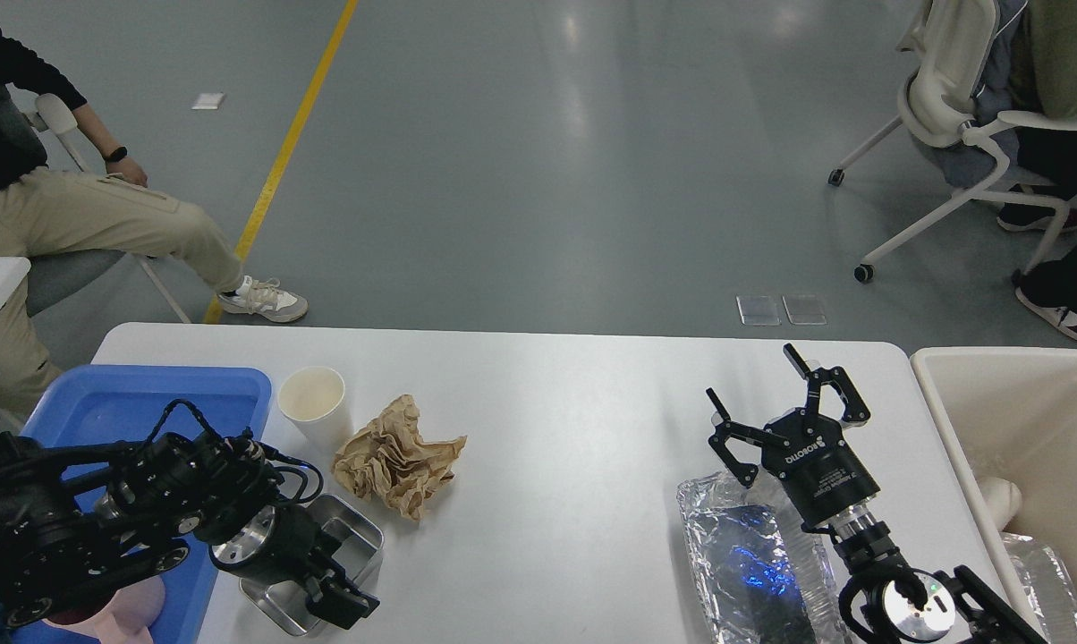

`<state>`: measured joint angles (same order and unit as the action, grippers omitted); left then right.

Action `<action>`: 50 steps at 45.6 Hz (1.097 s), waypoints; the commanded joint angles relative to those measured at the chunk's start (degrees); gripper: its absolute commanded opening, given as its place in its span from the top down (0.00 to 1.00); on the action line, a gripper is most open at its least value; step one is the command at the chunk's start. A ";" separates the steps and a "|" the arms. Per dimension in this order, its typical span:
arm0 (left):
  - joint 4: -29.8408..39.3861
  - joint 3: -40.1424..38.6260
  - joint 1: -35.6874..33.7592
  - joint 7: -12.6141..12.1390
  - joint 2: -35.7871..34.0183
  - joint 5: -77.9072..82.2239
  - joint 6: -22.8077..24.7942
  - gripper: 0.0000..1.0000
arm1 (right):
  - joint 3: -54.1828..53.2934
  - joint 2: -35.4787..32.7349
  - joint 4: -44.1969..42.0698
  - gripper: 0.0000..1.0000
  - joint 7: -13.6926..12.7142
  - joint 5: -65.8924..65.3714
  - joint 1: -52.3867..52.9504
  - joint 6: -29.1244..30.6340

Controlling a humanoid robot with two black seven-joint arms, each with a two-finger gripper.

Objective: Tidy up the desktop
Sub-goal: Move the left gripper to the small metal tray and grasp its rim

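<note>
The white desktop [556,420] carries a paper cup [312,400], a crumpled brown paper [397,456], a small steel tin [357,535] and a crinkled foil tray [744,559]. My left gripper [340,601] is low over the near right edge of the steel tin. Its fingers are dark, so I cannot tell if they grip the tin. My right gripper [753,380] is open and empty, pointing away from me above the far end of the foil tray.
A blue tray [136,394] sits at the left, with a pink mug [131,617] mostly hidden under my left arm. A cream bin [941,420] stands off the right edge, holding foil and a white item. People sit on chairs beyond the table.
</note>
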<state>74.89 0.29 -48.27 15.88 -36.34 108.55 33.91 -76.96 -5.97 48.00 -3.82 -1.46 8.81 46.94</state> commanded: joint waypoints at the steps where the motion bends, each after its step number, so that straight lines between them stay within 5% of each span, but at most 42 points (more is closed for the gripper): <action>1: -2.12 0.06 0.37 0.12 1.71 -0.09 0.01 0.04 | -0.03 0.00 -0.01 0.00 0.04 0.05 -0.11 0.00; 15: -4.76 0.32 0.89 0.12 3.47 0.00 -0.08 0.05 | -0.03 0.00 -0.01 0.00 0.04 0.05 -0.11 0.00; 30: -6.25 0.24 2.48 0.20 3.64 3.07 -2.10 0.24 | -0.03 0.08 -0.10 0.00 0.04 0.05 -0.29 0.26; 38: -6.95 0.15 2.48 0.20 3.64 3.60 -2.10 0.43 | -0.03 0.26 -0.10 0.00 0.04 0.05 -0.02 0.35; 46: -7.31 0.24 2.48 0.38 3.99 3.69 -2.10 0.79 | 0.06 0.26 -0.10 0.00 0.04 -0.04 -0.20 0.35; 50: -7.31 0.24 2.48 1.26 4.08 3.69 -2.10 0.86 | 0.06 0.26 -0.19 0.00 0.04 0.05 -0.11 0.35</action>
<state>67.64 0.46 -45.79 16.31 -32.39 112.23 31.82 -76.95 -5.71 47.90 -3.77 -1.41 8.70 47.28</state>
